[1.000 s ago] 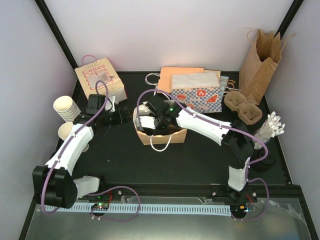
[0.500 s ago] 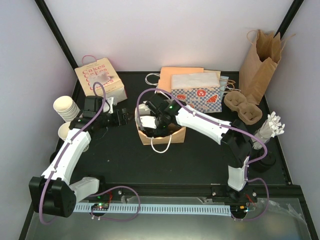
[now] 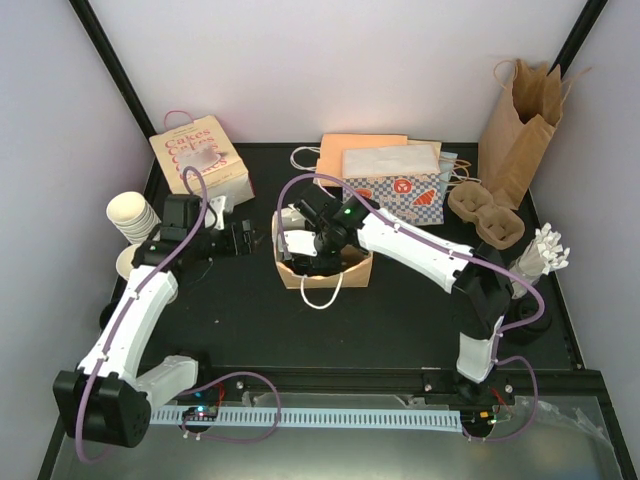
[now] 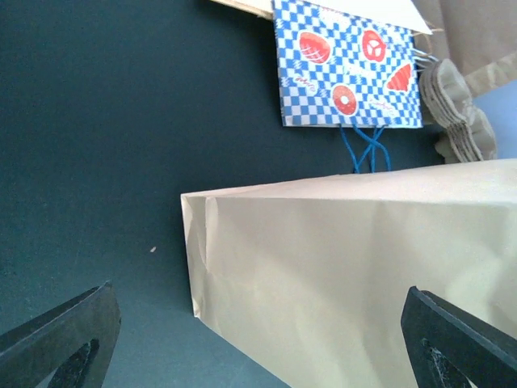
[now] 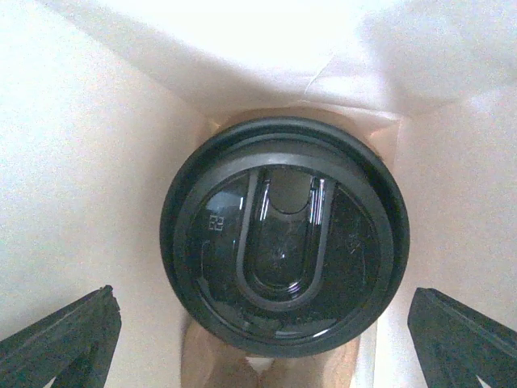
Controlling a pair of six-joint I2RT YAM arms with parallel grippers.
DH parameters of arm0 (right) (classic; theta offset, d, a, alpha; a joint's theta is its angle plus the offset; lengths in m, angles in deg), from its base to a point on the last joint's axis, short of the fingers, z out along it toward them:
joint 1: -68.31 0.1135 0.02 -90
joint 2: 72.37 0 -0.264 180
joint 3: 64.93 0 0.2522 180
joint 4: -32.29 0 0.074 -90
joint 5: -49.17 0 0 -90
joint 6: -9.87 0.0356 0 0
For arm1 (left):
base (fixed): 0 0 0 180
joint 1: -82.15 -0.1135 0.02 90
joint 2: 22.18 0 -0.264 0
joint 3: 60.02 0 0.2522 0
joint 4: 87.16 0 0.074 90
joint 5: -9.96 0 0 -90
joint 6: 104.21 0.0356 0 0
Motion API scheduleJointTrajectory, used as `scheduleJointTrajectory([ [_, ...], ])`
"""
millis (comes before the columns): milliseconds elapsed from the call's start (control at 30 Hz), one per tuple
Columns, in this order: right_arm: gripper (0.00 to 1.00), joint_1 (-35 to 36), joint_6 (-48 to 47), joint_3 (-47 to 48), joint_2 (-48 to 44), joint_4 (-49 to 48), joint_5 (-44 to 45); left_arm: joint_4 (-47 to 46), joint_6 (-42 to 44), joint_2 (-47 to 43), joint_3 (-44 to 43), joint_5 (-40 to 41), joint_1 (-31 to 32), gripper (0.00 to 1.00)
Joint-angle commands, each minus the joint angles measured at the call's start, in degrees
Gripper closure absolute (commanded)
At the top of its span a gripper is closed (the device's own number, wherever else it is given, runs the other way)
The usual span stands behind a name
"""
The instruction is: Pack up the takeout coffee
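Note:
The takeout coffee (image 5: 284, 234), a cup with a round black lid, stands on the bottom of the small brown paper bag (image 3: 325, 272). It shows only in the right wrist view, from straight above. My right gripper (image 5: 258, 356) is open over it inside the bag's mouth, with the fingers wide on either side of the lid and apart from it. In the top view the right gripper (image 3: 315, 245) hides the cup. My left gripper (image 3: 250, 238) is open and empty just left of the bag. The bag's side wall (image 4: 363, 275) fills the lower right of the left wrist view.
A "Cakes" box (image 3: 200, 155) stands at the back left. Stacked lidless cups (image 3: 133, 215) lie at the left edge. A blue checked bag (image 3: 395, 190), cardboard cup carriers (image 3: 485, 215) and a tall brown bag (image 3: 520, 125) stand at the back right.
My left arm has drawn back a little to the left, away from the bag. My right gripper has shifted slightly over the bag's mouth.

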Motion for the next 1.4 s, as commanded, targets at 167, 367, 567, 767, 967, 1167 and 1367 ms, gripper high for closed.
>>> scheduleJointTrajectory([
  [167, 0.0, -0.1, 1.93, 2.81, -3.14, 0.27, -0.34, 1.55, 1.69, -4.98, -2.93, -6.36, 0.24, 0.05],
  [367, 0.0, -0.14, 2.44, 3.67, -3.34, 0.18, -0.66, 2.16, 1.84, -5.96, -2.86, -9.43, 0.81, 0.24],
  [567, 0.02, -0.13, 2.87, 4.65, -3.08, 0.9, -1.39, 2.26, 1.63, -7.71, -2.98, -10.97, 1.29, 0.33],
  [767, 0.01, -0.09, 3.37, 5.45, -2.9, 1.93, -0.63, 3.28, 1.87, -8.21, -3.11, -11.07, 1.4, 0.34],
  [967, 0.0, -0.18, 3.37, 5.38, -2.81, 1.84, -0.45, 4.37, 2.14, -9.32, -3.5, -11.56, 1.6, 0.38],
  [1167, 0.0, -0.18, 2.95, 5.59, -2.3, 1.47, -0.94, 5.72, 3.18, -10.66, -3.05, -11.62, 2.34, 0.39],
  [1367, 0.0, -0.16, 2.65, 6.29, -1.54, 1.66, -0.86, 6.27, 3.19, -12.84, -1.98, -11.63, 3.91, 0.41],
])
